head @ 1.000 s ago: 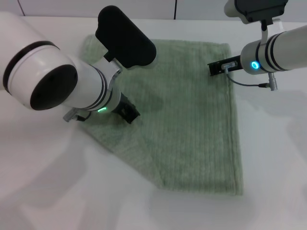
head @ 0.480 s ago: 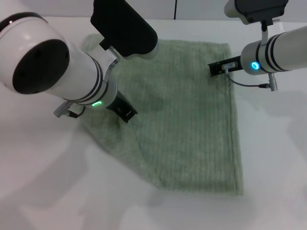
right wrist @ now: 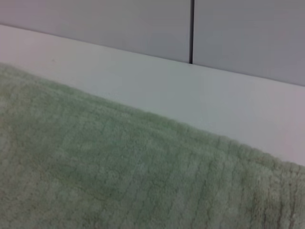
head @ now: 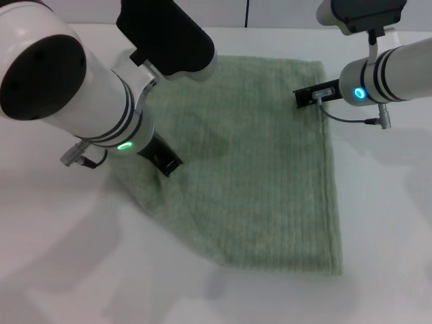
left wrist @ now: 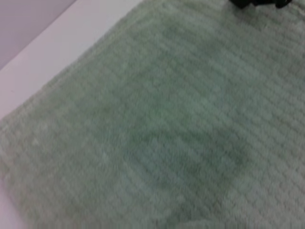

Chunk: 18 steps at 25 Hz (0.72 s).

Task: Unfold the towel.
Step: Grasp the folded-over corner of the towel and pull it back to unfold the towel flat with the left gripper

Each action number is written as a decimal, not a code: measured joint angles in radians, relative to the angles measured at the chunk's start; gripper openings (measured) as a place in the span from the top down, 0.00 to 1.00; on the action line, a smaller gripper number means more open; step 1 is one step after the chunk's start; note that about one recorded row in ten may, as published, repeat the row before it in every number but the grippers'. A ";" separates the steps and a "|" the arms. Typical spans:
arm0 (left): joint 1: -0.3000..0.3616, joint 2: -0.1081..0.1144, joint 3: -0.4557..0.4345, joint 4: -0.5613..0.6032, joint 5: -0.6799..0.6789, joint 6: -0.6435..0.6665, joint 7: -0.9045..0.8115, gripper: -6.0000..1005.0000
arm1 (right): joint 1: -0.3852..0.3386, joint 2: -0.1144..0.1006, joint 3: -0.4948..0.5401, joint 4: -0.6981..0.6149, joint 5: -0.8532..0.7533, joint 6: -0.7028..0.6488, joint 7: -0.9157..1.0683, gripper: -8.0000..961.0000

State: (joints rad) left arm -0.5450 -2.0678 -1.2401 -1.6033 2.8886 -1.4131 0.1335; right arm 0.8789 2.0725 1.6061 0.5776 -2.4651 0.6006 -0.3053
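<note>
From the head view, the towel (head: 250, 169) lies spread on the white table (head: 378, 223), filling the middle and reaching toward 12 o'clock, with its 7 o'clock side cut off on a slant — that edge looks folded or bunched rather than squared out. The left gripper (head: 160, 160) sits at about 9 o'clock of the cloth, its dark tip raised above the table near that slanted edge; whether it pinches cloth or only hovers over it I cannot tell. The right gripper (head: 312, 94) rests at roughly 1 o'clock, at the towel's far corner, and its grip is likewise not readable from here. The left wrist view shows ribbed green terry up close, a hemmed edge meeting the table, the grey wall at top left, a black gripper tip at top right, and a soft darker patch in the middle — a shadow or a dip, hard to say. The right wrist view looks across the far hem to the bare table and the grey wall (right wrist: 119, 24) behind; no fingers show. The step in hand appears to be drawing the left side outward. To do it well, the right arm should hold its corner as an anchor while the left pulls low and steady toward 8 o'clock, keeping the cloth just taut so the slanted edge opens without dragging the whole towel.
</note>
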 joint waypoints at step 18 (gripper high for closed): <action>-0.009 0.003 -0.006 -0.034 0.000 -0.132 -0.023 0.94 | -0.001 0.000 -0.003 -0.004 0.000 0.000 0.000 0.99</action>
State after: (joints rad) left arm -0.5536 -2.0650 -1.2462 -1.6369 2.8885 -1.5455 0.1109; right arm 0.8783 2.0724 1.6033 0.5736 -2.4651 0.6004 -0.3052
